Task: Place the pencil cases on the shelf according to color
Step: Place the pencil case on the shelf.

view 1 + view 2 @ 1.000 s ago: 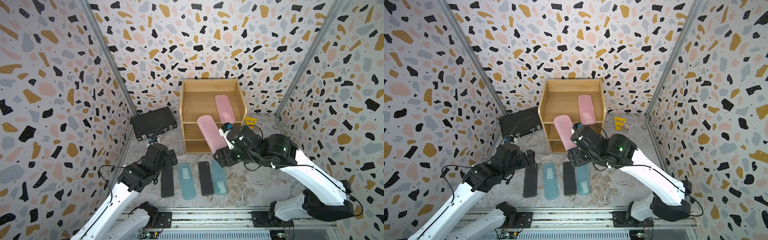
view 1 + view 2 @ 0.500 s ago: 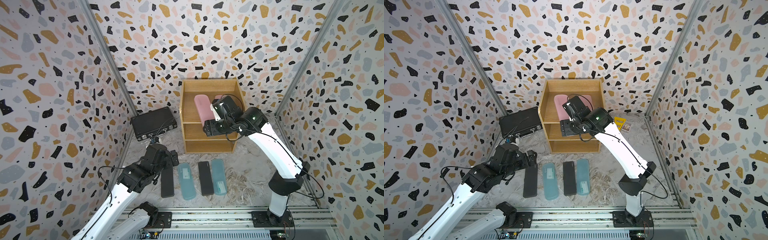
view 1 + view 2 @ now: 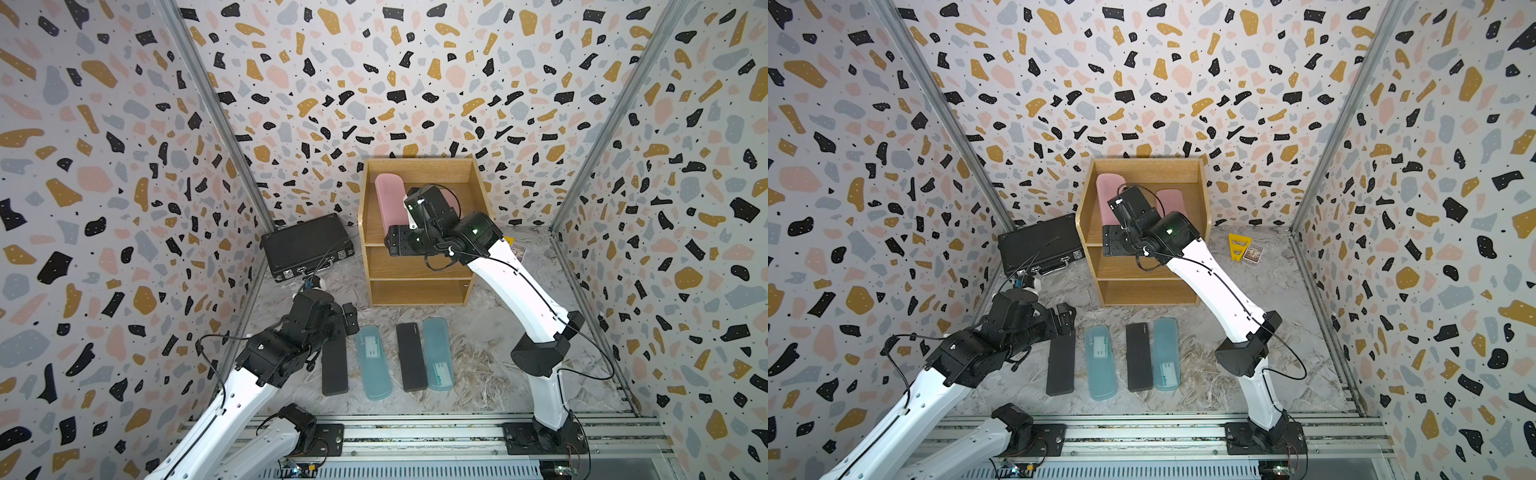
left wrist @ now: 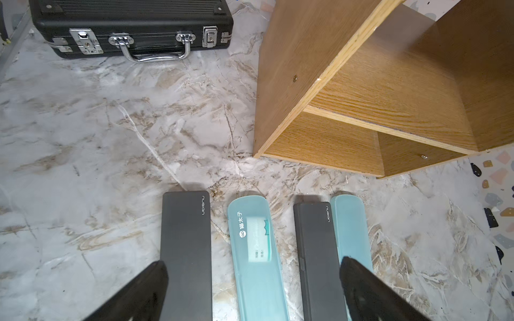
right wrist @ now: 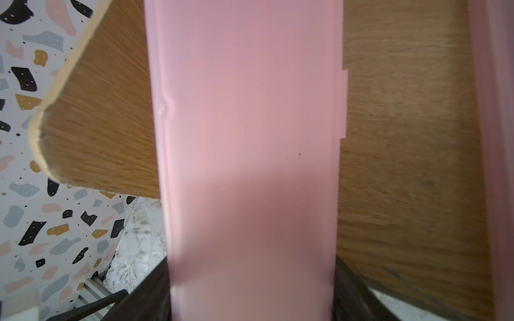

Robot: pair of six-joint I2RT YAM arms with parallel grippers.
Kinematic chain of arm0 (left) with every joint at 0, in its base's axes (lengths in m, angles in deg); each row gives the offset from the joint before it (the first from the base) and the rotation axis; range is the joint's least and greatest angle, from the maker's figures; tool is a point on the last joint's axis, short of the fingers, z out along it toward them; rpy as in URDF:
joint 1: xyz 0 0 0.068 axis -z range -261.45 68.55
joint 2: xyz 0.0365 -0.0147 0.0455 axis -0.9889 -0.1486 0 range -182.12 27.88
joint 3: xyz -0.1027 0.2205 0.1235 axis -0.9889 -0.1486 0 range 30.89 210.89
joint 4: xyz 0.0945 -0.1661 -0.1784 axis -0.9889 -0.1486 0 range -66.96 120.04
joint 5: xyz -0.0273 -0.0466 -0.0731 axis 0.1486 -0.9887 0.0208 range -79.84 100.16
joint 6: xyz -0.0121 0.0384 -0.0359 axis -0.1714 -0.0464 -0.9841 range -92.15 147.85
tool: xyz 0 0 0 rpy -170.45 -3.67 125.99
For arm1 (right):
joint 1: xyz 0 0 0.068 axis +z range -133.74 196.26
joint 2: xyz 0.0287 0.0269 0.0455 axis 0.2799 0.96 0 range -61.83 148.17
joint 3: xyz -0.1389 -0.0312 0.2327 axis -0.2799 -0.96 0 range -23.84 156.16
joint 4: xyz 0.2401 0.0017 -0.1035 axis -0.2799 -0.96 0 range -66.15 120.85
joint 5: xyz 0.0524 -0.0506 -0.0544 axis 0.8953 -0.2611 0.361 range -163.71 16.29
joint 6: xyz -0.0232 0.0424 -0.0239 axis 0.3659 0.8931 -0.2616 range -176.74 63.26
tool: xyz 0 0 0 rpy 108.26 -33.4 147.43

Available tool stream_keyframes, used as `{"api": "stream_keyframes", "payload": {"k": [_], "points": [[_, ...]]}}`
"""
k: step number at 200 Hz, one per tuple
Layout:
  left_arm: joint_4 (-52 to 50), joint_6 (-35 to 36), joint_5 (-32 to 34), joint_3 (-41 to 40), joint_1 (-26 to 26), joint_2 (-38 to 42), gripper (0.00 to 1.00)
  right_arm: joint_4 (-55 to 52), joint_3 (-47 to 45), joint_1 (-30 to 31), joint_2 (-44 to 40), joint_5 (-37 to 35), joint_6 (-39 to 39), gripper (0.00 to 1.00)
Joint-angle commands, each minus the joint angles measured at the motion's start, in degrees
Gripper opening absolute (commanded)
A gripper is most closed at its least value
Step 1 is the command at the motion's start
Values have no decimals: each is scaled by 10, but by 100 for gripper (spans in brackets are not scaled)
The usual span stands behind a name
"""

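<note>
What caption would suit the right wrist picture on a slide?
Right pincer grips a pink pencil case inside the wooden shelf, beside a second pink case.

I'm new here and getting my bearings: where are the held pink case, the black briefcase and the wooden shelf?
Held pink case [image 5: 250, 139]: right wrist view, its flat face.
Black briefcase [image 3: 307, 246]: in a top view, centre of its lid.
Wooden shelf [image 3: 419, 171]: in a top view, its back wall.

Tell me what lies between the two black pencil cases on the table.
A teal pencil case lies flat between one black case and the other black case; both top views and the left wrist view show it.
</note>
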Motion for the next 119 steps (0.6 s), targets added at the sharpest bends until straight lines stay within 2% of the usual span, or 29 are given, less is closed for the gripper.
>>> {"api": "stream_keyframes", "payload": {"k": [1,18,42,60,119], "points": [[21,11,-18,-9,-4,5,100,15,13,-7,1,-34,10,32],[23,12,-23,-12,-4,6,100,22,13,-10,3,-36,11,38],[23,18,-25,-12,-5,7,100,24,13,-12,4,-53,9,55],[22,19,-27,-12,-4,7,100,27,13,-13,5,-57,9,65],[12,28,-30,3,-8,10,100,45,13,-14,8,-46,8,77]]}}
